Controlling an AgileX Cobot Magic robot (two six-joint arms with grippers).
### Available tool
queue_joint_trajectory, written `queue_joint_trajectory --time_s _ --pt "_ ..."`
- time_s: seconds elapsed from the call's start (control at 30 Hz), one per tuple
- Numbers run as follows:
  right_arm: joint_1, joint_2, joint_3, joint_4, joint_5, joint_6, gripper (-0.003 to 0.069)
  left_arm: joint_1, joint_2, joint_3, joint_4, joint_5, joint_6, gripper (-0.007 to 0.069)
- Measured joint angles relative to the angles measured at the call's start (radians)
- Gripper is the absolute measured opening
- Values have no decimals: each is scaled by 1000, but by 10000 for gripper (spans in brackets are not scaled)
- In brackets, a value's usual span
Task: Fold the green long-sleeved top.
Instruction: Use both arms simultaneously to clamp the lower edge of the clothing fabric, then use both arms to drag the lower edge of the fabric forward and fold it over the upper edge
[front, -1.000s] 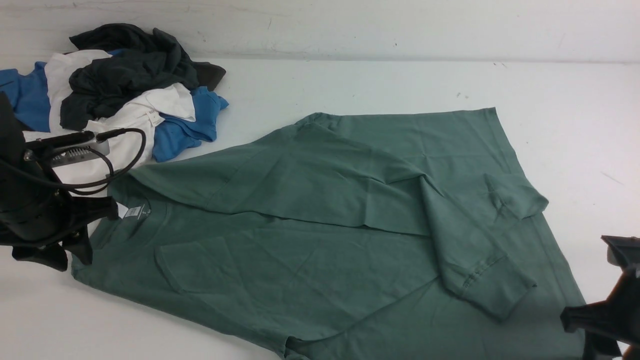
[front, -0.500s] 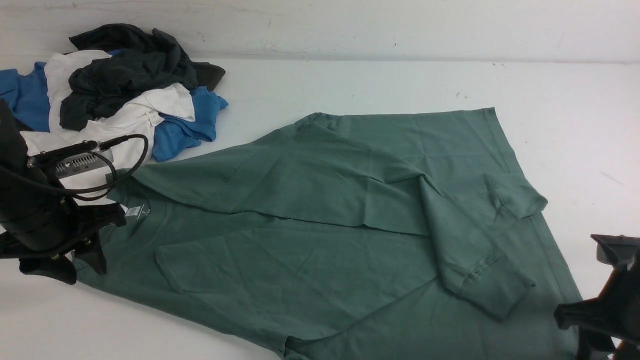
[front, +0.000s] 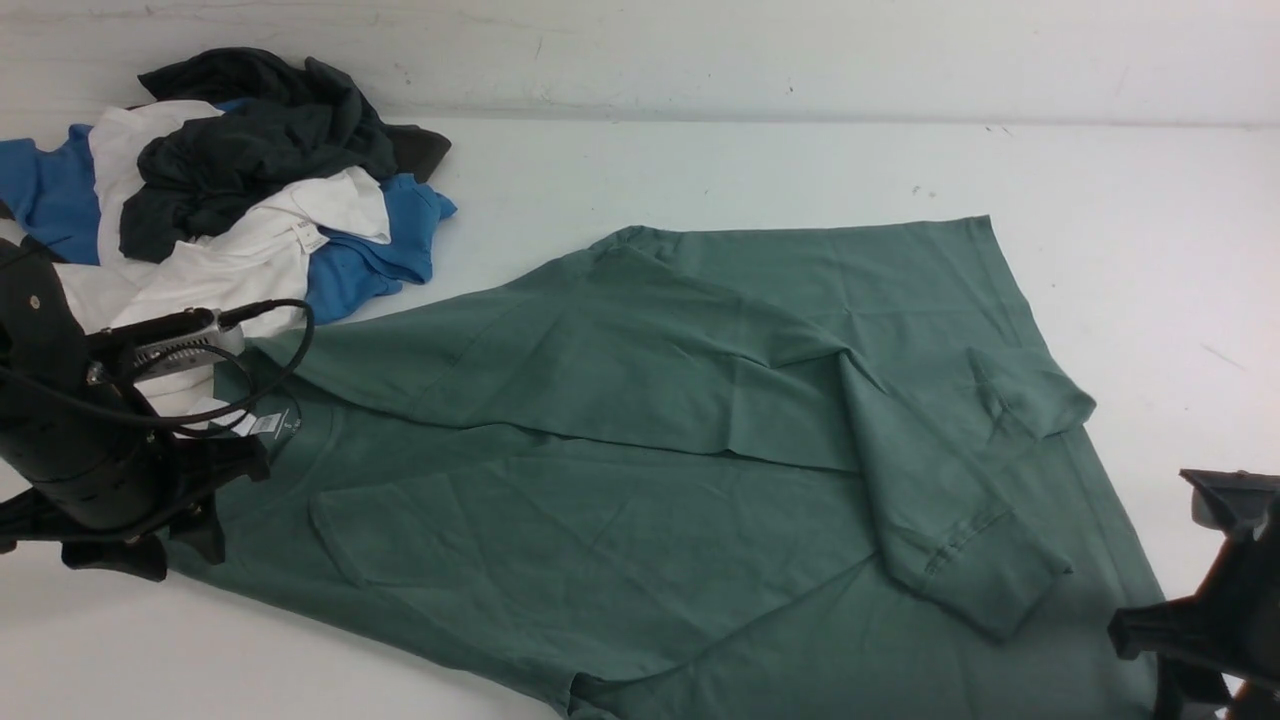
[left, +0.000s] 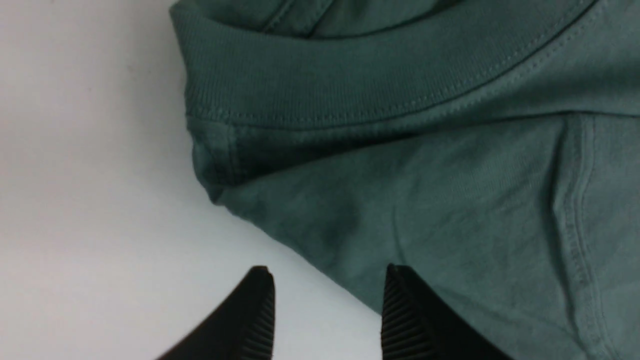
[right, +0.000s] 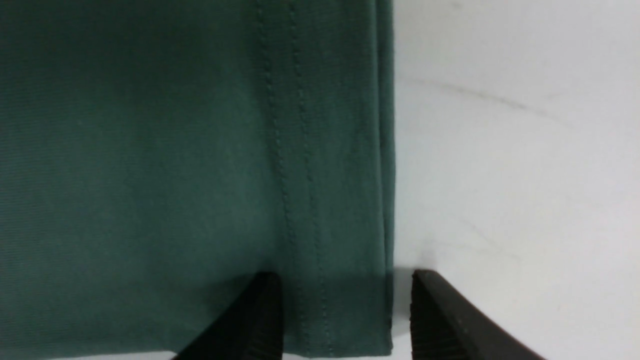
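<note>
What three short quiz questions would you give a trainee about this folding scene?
1. True or false: the left hand is shut on the green long-sleeved top.
2. Which part lies between the fingers of the right hand? A) cuff B) hem C) neck label
3. What colour is the garment on top of the clothes pile?
Key: 1 false, it is open; 2 B; 3 the dark charcoal garment.

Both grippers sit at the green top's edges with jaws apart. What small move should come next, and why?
Probably shut both grippers on the cloth. The left gripper straddles the green long-sleeved top's shoulder edge beside the ribbed collar. The right gripper straddles the stitched hem. Both are open with a fabric edge between the fingers, so a grasp looks ready.
</note>
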Motion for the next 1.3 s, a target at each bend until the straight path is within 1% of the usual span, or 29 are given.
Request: queue_joint_trajectory --time_s 0.1,0.3,0.43,0.47,0.53,0.57,0.63,0.67,0.7,0.73,0.77,0.8,0.83,0.9,1.03,1.07,1.2,1.3 --pt "0 0 0 0 0 0 337 0 18 0 6 -5 -5 283" --pt "0 0 0 0 1 0 337 0 85 0 9 -16 -63 283" --pt "0 2 0 1 1 0 337 0 95 -5 10 -20 -73 281" --pt "0 2 0 1 1 0 337 0 95 -5 10 -22 -73 274" --pt "0 3 0 1 1 0 326 0 97 -6 10 -33 -73 225" --pt "0 3 -1 3 1 0 310 0 97 -7 10 -42 -73 174" --pt "0 4 -4 4 5 -8 250 0 97 -7 5 -58 -73 93" --pt "0 4 -4 5 7 -12 242 -1 97 -7 5 -59 -73 85" --pt "0 4 -6 5 11 -24 178 -1 97 -7 -3 -61 -60 39" --pt "0 1 -7 5 11 -29 148 -1 97 -7 -5 -61 -54 30" --pt "0 -11 -5 4 9 -40 64 -2 94 -7 -6 -56 -17 9" --pt "0 -13 -3 4 8 -40 57 -2 94 -7 -6 -55 -13 8" --pt "0 -31 2 -3 4 -36 30 -2 86 -7 -3 -44 12 6" --pt "0 -73 8 -24 10 -14 23 -2 70 -3 3 -16 31 6" --pt "0 -225 13 -44 99 37 23 -2 -21 2 6 72 43 6" --pt "0 -225 14 -44 103 38 23 -2 -25 2 6 77 43 6" --pt "0 -410 76 -56 195 49 22 -2 -120 34 7 171 51 6" --pt "0 -505 87 -71 216 44 22 -2 -170 61 -5 232 55 6"
